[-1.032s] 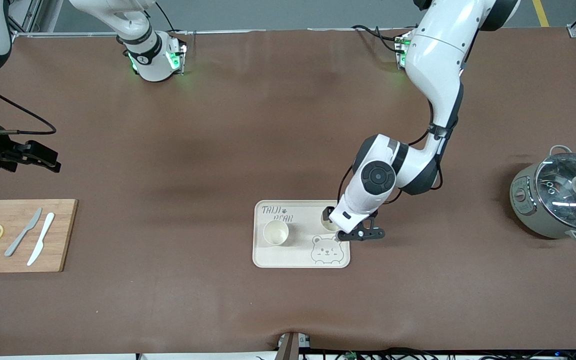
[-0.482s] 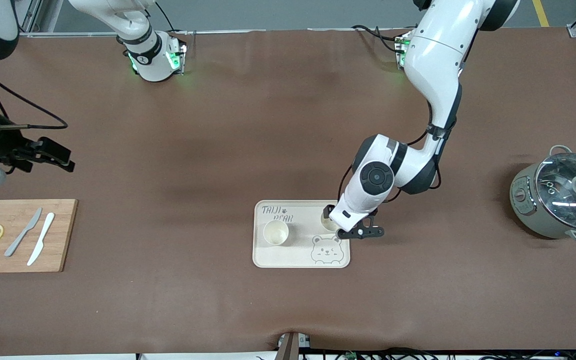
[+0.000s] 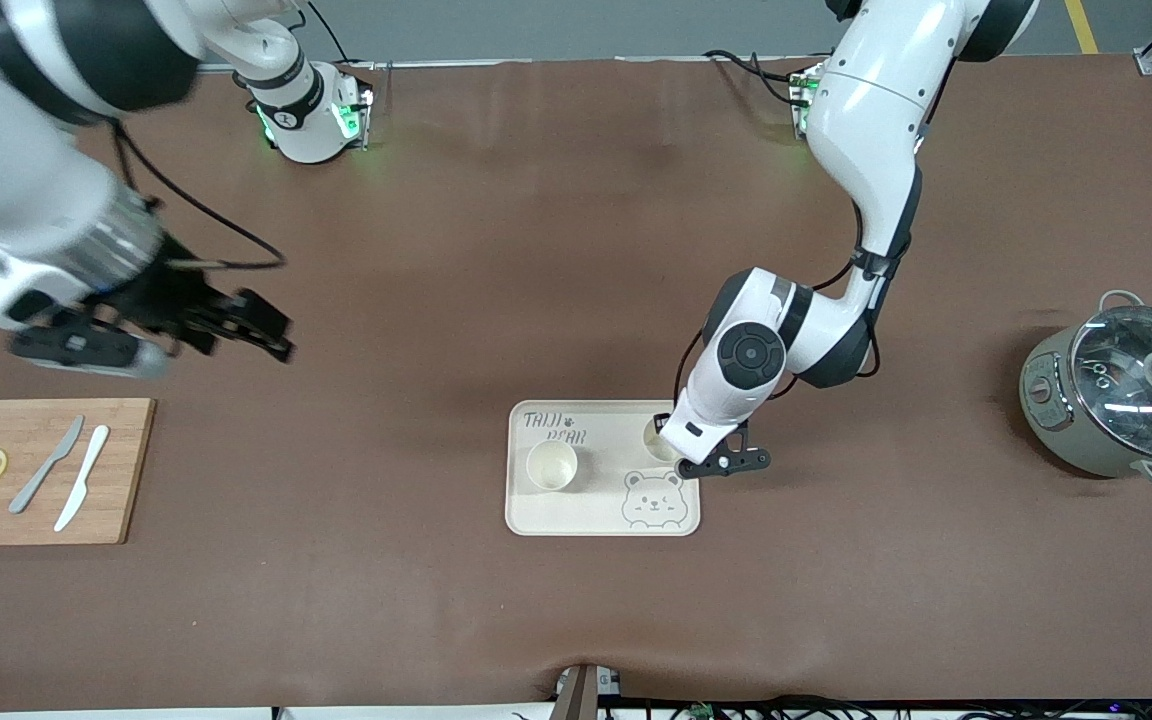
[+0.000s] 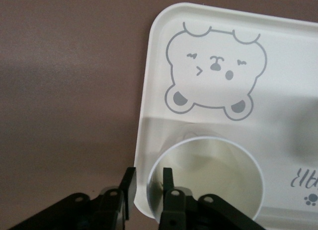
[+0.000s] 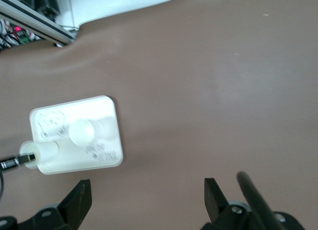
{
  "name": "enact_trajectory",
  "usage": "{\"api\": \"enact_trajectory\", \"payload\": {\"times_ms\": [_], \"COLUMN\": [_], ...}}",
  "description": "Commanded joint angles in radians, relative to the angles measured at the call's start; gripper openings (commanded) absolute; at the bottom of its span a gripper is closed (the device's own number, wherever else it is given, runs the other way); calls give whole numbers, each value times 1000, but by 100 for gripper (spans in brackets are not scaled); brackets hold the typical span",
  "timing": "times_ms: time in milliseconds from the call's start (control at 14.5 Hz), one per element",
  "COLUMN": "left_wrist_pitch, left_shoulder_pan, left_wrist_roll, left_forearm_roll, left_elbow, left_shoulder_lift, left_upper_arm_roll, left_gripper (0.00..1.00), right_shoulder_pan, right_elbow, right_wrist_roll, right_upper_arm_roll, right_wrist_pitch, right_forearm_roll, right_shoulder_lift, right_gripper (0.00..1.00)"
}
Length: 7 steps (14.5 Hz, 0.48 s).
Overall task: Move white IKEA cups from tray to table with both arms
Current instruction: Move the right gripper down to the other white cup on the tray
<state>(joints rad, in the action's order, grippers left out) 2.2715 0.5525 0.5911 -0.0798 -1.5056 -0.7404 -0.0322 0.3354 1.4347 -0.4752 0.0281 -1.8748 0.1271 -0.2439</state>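
Note:
Two white cups stand upright on the bear-printed tray (image 3: pixel 598 505). One cup (image 3: pixel 551 466) stands free toward the right arm's end. The other cup (image 3: pixel 654 441) sits at the tray's corner toward the left arm's end. My left gripper (image 3: pixel 666 446) is at this cup. In the left wrist view its fingers (image 4: pixel 127 186) straddle the wall of the cup (image 4: pixel 213 178), one inside and one outside, with a gap, so it is open. My right gripper (image 3: pixel 269 330) is open and empty, up over bare table. The right wrist view shows the tray (image 5: pixel 102 140) and both cups (image 5: pixel 82 132).
A wooden cutting board (image 3: pixel 116 470) with lemon slices and two knives lies at the right arm's end. A grey-green pot (image 3: pixel 1056 410) with a glass lid stands at the left arm's end. The brown table lies bare around the tray.
My right arm has swung from the table's edge toward the middle. My left gripper has lowered slightly at the cup.

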Motion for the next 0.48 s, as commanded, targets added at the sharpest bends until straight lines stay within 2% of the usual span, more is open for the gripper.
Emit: {"api": "enact_trajectory", "payload": {"times_ms": [0, 138, 275, 413], "left_wrist_pitch": [29, 33, 33, 22], "left_shoulder_pan": [6, 6, 4, -2], "left_wrist_roll": [12, 13, 15, 18], "left_forearm_roll": [-9, -9, -9, -9], "left_elbow": [-7, -7, -5, -7], "left_shoulder_lift": [4, 4, 12, 30], "left_upper_arm_roll": [-6, -6, -6, -8], "left_gripper": [0, 0, 0, 0], "right_shoulder_pan": [66, 83, 128, 174], "right_elbow": [-92, -115, -115, -122], "right_wrist_roll": [-97, -132, -143, -236], "right_upper_arm_roll": [12, 12, 13, 15], "right_wrist_pitch": [-81, -130, -243, -366], "right_forearm_roll": [9, 9, 8, 2], "right_shoulder_lift": [-165, -257, -339, -405], "right_gripper": [100, 100, 100, 100]}}
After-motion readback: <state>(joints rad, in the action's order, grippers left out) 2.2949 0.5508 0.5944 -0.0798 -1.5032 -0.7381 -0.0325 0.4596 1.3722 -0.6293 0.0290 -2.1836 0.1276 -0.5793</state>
